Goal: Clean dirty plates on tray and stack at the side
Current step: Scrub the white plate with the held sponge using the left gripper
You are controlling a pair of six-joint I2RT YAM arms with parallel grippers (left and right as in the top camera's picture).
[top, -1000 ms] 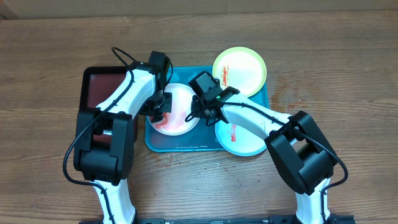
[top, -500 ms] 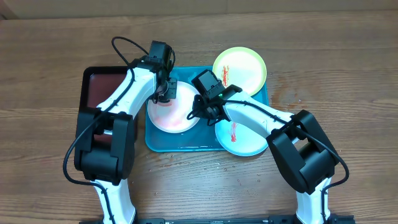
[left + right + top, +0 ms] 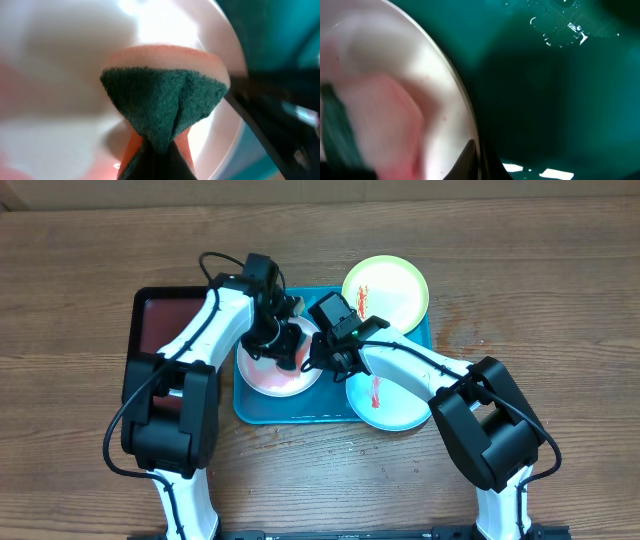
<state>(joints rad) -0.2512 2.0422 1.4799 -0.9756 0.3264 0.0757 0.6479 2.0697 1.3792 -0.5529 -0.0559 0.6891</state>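
Scrubbing the white plate (image 3: 395,65) in the tray (image 3: 290,412) with a sponge (image 3: 165,95) clamped in the left gripper (image 3: 283,345), rim pinched by the right gripper (image 3: 476,157), then probably sweeping over the pink smear (image 3: 262,380) near the edge.

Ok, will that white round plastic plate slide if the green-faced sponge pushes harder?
Probably light and apt to slide: the white round plastic plate lies loose on the smooth cyan plastic tray. The right gripper at its rim likely steadies it.
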